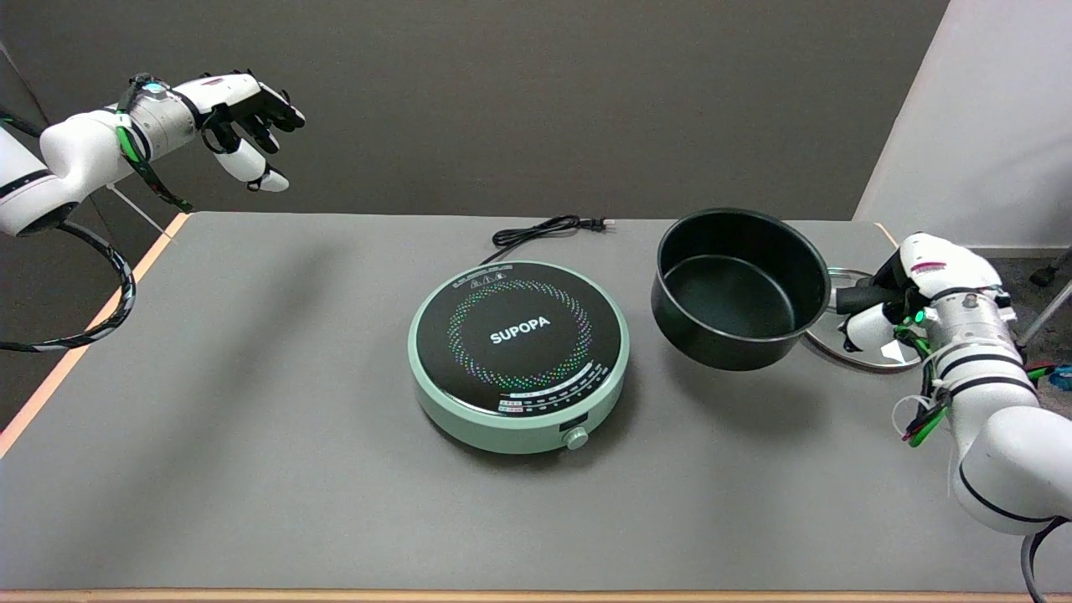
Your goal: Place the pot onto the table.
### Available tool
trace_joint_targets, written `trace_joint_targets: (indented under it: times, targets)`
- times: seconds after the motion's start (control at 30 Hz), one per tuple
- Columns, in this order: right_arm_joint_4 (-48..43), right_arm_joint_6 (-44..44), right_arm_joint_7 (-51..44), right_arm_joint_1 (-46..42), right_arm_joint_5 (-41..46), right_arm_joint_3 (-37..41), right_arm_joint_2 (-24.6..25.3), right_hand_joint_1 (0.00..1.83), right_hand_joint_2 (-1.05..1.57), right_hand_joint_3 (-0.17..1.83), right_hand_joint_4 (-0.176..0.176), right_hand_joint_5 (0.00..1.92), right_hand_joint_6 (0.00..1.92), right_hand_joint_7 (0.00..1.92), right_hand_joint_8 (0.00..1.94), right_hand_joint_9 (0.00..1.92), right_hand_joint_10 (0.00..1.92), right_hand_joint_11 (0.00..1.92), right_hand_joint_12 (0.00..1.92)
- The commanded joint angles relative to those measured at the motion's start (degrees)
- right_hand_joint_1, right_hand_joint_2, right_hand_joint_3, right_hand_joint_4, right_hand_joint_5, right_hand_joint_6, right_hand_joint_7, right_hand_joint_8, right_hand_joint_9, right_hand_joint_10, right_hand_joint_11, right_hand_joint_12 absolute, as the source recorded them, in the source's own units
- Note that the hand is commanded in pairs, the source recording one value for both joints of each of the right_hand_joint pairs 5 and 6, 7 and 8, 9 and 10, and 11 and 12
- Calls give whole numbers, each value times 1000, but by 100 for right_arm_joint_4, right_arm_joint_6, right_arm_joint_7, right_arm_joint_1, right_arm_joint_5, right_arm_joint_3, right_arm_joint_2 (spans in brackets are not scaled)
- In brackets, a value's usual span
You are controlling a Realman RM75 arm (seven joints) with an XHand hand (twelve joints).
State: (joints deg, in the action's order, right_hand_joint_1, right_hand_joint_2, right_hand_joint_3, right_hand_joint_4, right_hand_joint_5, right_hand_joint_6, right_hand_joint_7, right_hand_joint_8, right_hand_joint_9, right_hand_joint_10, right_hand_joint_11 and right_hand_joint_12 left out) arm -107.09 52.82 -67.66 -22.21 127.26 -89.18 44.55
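Observation:
A black pot (737, 289) with an empty inside hangs a little above the grey table (251, 402), to the right of the cooker, casting a shadow below it. My right hand (896, 297) grips the pot's short black handle (850, 299) from the right side. The pot tilts slightly. The fingers around the handle are partly hidden by the hand's white back.
A round green induction cooker (519, 356) marked SUPOPA sits mid-table, its black cord (544, 228) trailing behind it. A glass lid (854, 339) lies flat under my right hand. The idle left hand (243, 117) hangs in the air at upper left.

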Motion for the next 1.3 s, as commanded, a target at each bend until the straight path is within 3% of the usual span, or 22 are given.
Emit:
trace_joint_targets:
  times: [0.03,1.3]
  targets:
    - [34,335,36,40,219,-517,-78,1227,214,1833,-132,1589,1589,1589,1589,1589,1589,1589,1589]
    - [65,525,-20,44,340,-677,-81,1220,279,1833,-130,1603,1603,1603,1603,1603,1603,1603,1603]
